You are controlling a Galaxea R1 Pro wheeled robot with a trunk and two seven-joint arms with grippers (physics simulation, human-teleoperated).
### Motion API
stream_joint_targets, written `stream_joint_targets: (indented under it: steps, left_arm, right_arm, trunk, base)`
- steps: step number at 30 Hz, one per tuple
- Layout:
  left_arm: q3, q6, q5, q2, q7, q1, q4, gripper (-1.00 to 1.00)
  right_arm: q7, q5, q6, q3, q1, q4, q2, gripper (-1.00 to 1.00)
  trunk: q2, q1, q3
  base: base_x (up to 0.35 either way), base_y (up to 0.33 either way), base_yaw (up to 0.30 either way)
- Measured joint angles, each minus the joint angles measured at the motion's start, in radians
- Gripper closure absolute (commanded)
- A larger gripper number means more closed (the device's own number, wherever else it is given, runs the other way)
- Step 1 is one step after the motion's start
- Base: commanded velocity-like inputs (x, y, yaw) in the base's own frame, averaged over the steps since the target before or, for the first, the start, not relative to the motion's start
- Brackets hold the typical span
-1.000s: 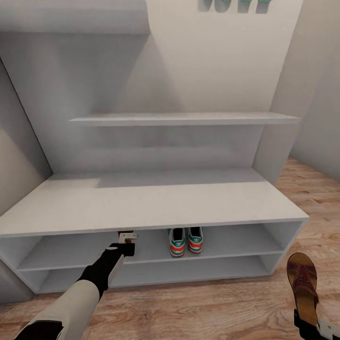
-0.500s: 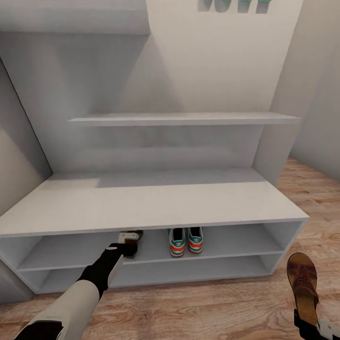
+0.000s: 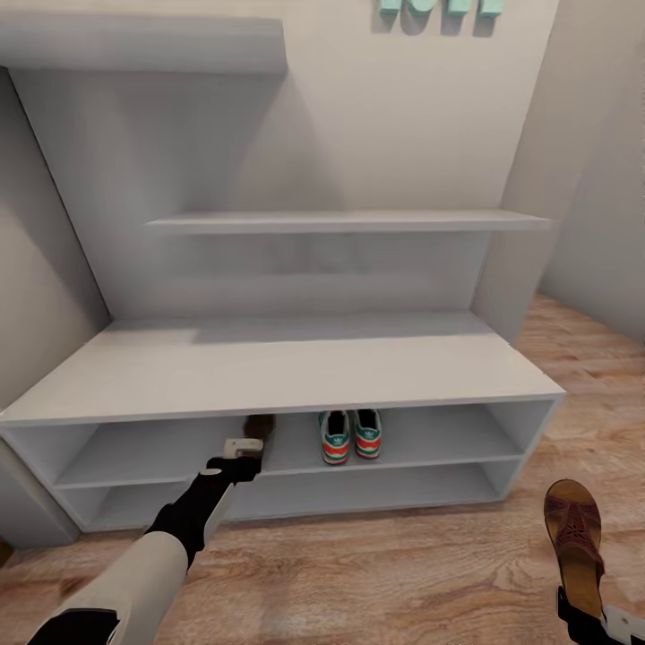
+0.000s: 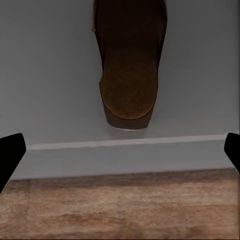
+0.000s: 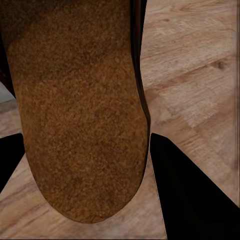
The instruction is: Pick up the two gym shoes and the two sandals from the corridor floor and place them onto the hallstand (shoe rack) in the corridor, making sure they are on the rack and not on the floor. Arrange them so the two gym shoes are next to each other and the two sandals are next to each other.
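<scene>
The two gym shoes (image 3: pixel 349 435) stand side by side, heels outward, in the upper slot of the hallstand (image 3: pixel 269 376). To their left one sandal (image 3: pixel 260 427) lies on the same shelf; in the left wrist view this sandal (image 4: pixel 130 75) rests heel-first near the shelf's front edge. My left gripper (image 3: pixel 240 451) is open just in front of it, its fingers (image 4: pixel 11 150) spread wide and touching nothing. The second sandal (image 3: pixel 573 542) hangs over the corridor floor (image 3: pixel 376 564) at the right, with my right gripper (image 3: pixel 584 616) shut on its heel (image 5: pixel 75 110).
The hallstand's lower slot (image 3: pixel 358 491) and its wide top are bare. A wall shelf (image 3: pixel 349 221) hangs above it, and another one (image 3: pixel 134 45) is higher at the left. Mint-green letters (image 3: pixel 439 7) are on the wall. Walls close in on both sides.
My left gripper has let go of the sandal, which now lies on the upper shelf, and has drawn back slightly. The head view has shifted a little. The right arm has not moved.
</scene>
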State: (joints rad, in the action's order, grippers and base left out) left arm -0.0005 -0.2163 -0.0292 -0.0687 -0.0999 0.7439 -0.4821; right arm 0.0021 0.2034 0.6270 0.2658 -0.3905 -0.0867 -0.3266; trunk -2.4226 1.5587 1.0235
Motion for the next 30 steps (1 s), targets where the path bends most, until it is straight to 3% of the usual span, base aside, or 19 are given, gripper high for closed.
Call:
stream_joint_targets:
  steps: [8,12,14,17,21,23,25,28,30]
  left_arm:
    - [0.003,0.005,0.005,0.011,0.007,-0.003,0.001,-1.00]
    - [0.004,0.018,0.008,0.020,0.010,-0.031,-0.002,-1.00]
    - [0.004,0.057,0.010,0.029,0.011,-0.052,-0.001,-1.00]
    - [0.005,0.189,0.012,0.054,0.024,-0.113,0.002,-1.00]
    - [0.009,0.287,0.013,0.083,0.101,-0.212,0.001,-1.00]
    - [0.010,0.397,0.012,0.113,0.214,-0.297,0.002,-1.00]
    - [0.010,0.470,0.012,0.136,0.296,-0.346,0.002,-1.00]
    - [0.015,0.523,0.019,0.166,0.368,-0.398,0.002,-1.00]
    - [0.027,0.543,0.046,0.186,0.405,-0.433,0.002,-1.00]
  right_arm:
    - [0.000,0.000,0.000,-0.001,0.000,0.000,0.000,1.00]
    - [0.000,0.000,0.000,-0.002,0.000,0.000,0.000,1.00]
    - [0.000,0.000,0.000,-0.002,0.000,0.000,0.000,1.00]
    - [0.001,0.000,0.000,-0.002,0.000,0.001,0.001,1.00]
    - [0.001,-0.001,0.000,-0.002,0.000,0.002,0.002,1.00]
    - [0.001,-0.001,0.000,-0.003,0.000,0.002,0.002,1.00]
    - [0.001,-0.002,0.000,-0.003,0.000,0.002,0.003,1.00]
    - [0.001,-0.002,0.000,-0.004,0.000,0.002,0.003,1.00]
    - [0.002,-0.002,0.000,-0.003,0.000,0.002,0.004,1.00]
  trunk:
    - [0.000,0.000,0.000]
    - [0.000,0.000,0.000]
    - [0.000,0.000,0.000]
    - [0.000,0.000,0.000]
    - [0.000,0.000,0.000]
    - [0.000,0.000,0.000]
    - [0.000,0.000,0.000]
    - [0.000,0.000,0.000]
    - [0.000,0.000,0.000]
  base:
    - [-0.334,0.043,0.000]
    - [-0.334,0.139,0.000]
    - [-0.326,0.164,0.000]
    - [-0.317,0.179,0.000]
    - [-0.307,0.184,0.000]
    - [-0.248,0.170,0.000]
    - [-0.220,0.153,0.000]
    - [-0.158,0.105,0.000]
    - [-0.059,0.039,0.000]
